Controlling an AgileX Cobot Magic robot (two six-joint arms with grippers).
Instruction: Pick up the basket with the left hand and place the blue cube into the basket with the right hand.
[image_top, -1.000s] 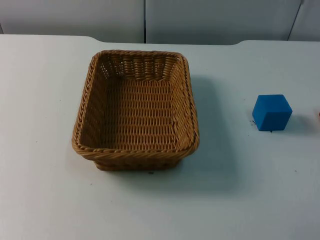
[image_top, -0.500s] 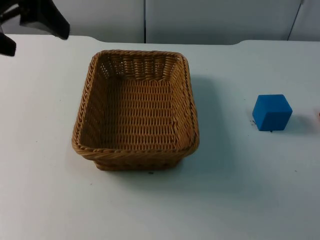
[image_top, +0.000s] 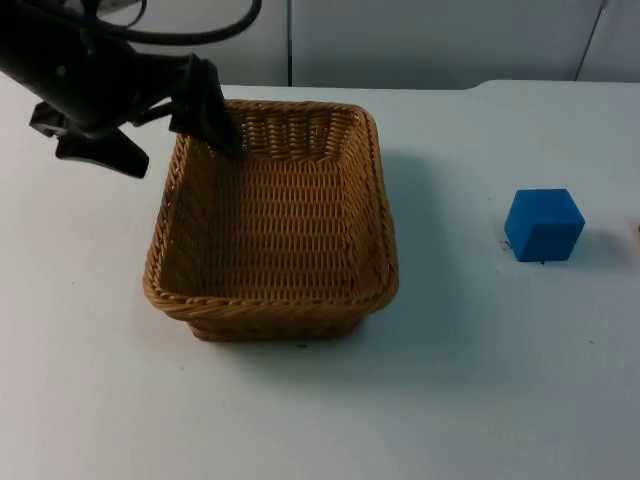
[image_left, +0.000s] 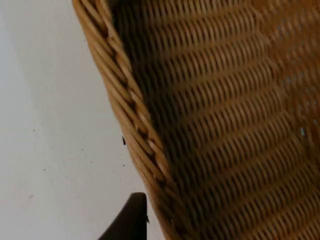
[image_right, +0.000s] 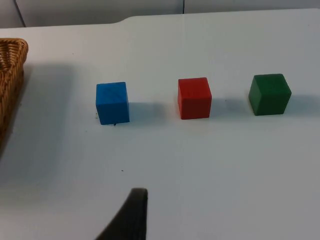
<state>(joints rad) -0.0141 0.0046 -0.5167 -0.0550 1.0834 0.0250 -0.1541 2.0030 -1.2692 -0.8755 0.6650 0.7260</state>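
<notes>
The left pincer (image_top: 175, 140) has swung in from the counter's far left corner within the last half second and now straddles the far-left corner of the basket (image_top: 272, 225), one finger (image_top: 212, 115) inside the rim and the other outside it. Its fingers stand spread, gripping nothing yet. In the left wrist view the woven rim (image_left: 135, 125) runs just beside the fingertip, so the pick-up of the basket looks close, with only the closing and lift left.

The basket sits flat on the counter (image_top: 480, 400), and the blue cube (image_top: 543, 224) stands well apart to its right, untouched.

The right pincer (image_right: 131, 215) waits above the counter facing the cubes; whether it is spread or clenched cannot be told. A red cube (image_right: 194, 97) stands beside the blue one and a green cube (image_right: 269, 93) beyond it, with open gaps between, so nothing blocks the reach.
</notes>
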